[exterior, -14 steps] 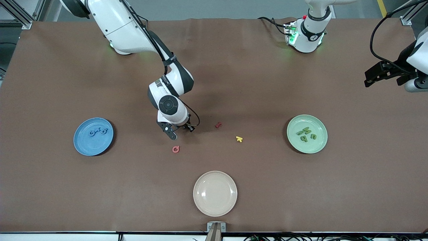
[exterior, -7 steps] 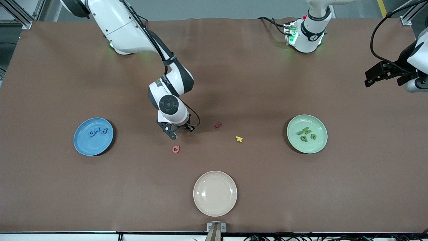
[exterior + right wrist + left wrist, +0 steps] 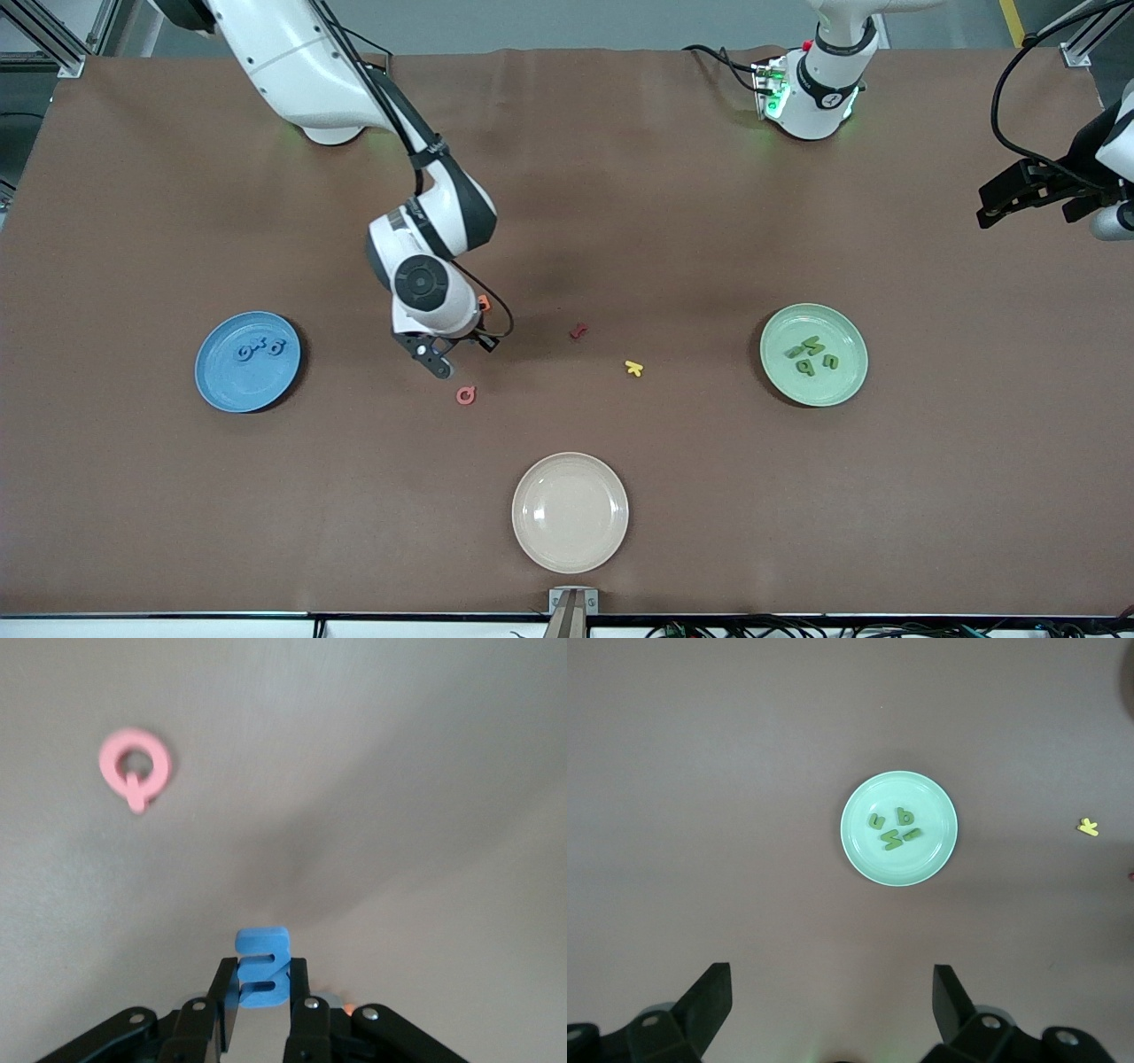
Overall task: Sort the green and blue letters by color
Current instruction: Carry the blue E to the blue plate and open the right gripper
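- The right gripper [image 3: 257, 1010] is pinched shut on a blue letter [image 3: 262, 967]. The letter sticks out from between the fingertips, so it can be carried without sliding off.
- The gripper is up off the table [image 3: 620, 177], so the letter will not scrape the cloth on its way.
- The other blue letters [image 3: 261, 348] lie in the blue plate [image 3: 217, 381], toward the right arm's end of the table. I think the held one belongs there too, because the colors match. From so high up I cannot read how many are in it; it looks like three.
- The green letters [image 3: 893, 828] are in the green plate [image 3: 939, 806], well away from the right gripper. That side looks finished.
- The left gripper [image 3: 828, 1010] is wide open and holds nothing. It waits high up over the left arm's end of the table.
- A pink letter [image 3: 135, 773] lies on the table just near the right gripper. It is not a task letter and should stay.
- A red letter [image 3: 578, 331] and a yellow letter [image 3: 633, 368] lie farther off, between the right gripper and the green plate.
- A cream plate [image 3: 532, 540] sits by itself near the front camera.
- Nothing lies between the right gripper and the blue plate.
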### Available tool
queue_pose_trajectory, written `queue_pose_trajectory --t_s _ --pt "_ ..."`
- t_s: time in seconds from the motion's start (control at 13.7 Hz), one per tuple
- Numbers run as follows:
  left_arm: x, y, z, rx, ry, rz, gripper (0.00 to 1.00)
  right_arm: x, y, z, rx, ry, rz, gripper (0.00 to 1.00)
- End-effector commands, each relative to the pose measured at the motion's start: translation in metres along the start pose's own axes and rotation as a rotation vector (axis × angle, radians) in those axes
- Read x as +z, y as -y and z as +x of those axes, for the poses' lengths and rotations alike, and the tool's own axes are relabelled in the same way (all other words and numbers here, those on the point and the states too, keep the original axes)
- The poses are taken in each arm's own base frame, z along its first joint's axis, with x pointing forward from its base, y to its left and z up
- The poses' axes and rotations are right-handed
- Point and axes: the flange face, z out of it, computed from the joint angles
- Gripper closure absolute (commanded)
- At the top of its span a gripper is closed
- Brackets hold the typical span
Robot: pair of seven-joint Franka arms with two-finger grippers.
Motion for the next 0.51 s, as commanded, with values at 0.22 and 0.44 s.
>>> queue_pose_trajectory --t_s 0.22,0.44 --pt "0.004 -0.002 0.003 0.014 -0.003 -0.010 0.00 -0.063 -0.101 0.111 -0.321 0.031 0.007 0.94" --pt "0.005 -0.005 0.003 0.019 -0.002 -0.011 0.00 -0.065 -0.168 0.180 -0.470 0.043 0.033 0.94"
